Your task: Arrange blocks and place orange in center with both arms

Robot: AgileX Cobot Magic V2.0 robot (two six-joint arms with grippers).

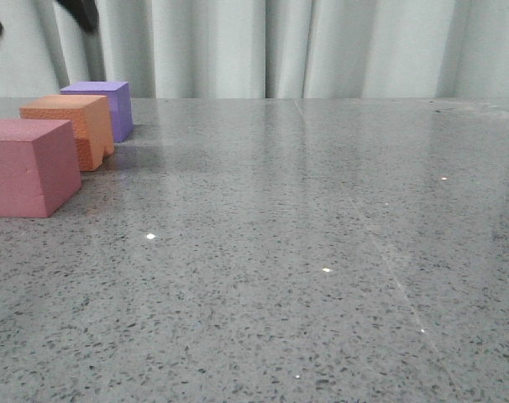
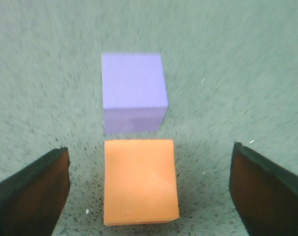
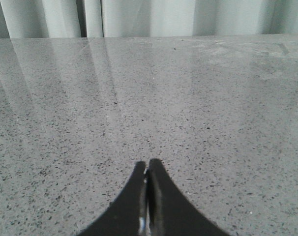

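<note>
Three blocks [image 1: 60,143] in a row

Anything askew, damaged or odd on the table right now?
Nothing stands out. The pink-red foam cube, orange foam cube and purple foam cube sit upright in a row, orange in the middle, intact. Left gripper is open over the orange one; right gripper is shut.

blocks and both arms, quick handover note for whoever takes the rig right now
Left gripper: open, above the orange cube, fingers wide on either side, holding nothing.
Right gripper: shut, empty, over bare table.
Blocks: one row at the table's left, pink-red cube nearest, orange in the middle, purple cube farthest.
Done: orange sits between the other two.
Left: nothing obvious; maybe retract the left arm.
</note>
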